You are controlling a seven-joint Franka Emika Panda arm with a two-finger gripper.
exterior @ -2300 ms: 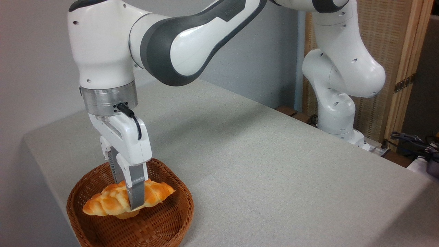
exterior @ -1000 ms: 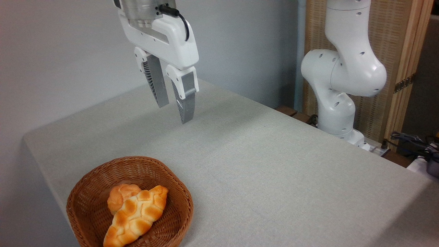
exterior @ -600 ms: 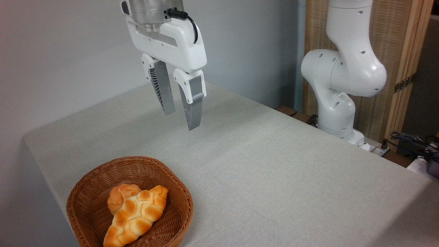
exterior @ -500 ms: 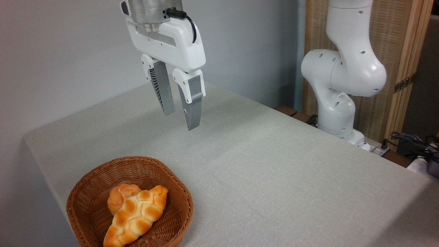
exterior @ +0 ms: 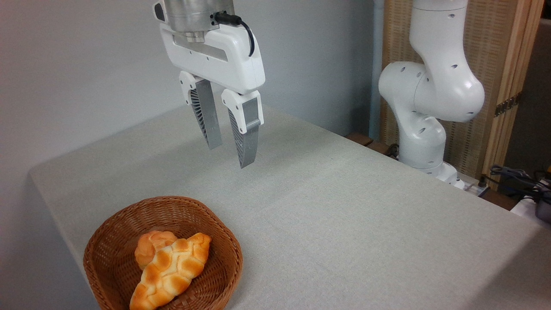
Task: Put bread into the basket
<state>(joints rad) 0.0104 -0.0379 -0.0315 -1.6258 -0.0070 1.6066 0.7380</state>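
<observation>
My tool hangs in the upper middle of the frame, fingers parted and holding nothing, well above the counter; the bread lies in the basket at the lower left, so I judge the task done. Little can go wrong now; the loaf's lower pointed end sits at or near the front rim, cut off by the frame edge, and a knock to the basket could tip it out; a careless sweep of my arm low across the lower left would be the cause. The basket holds two things; the braided loaf runs diagonally, and it leans against a small round bun behind it.
</observation>
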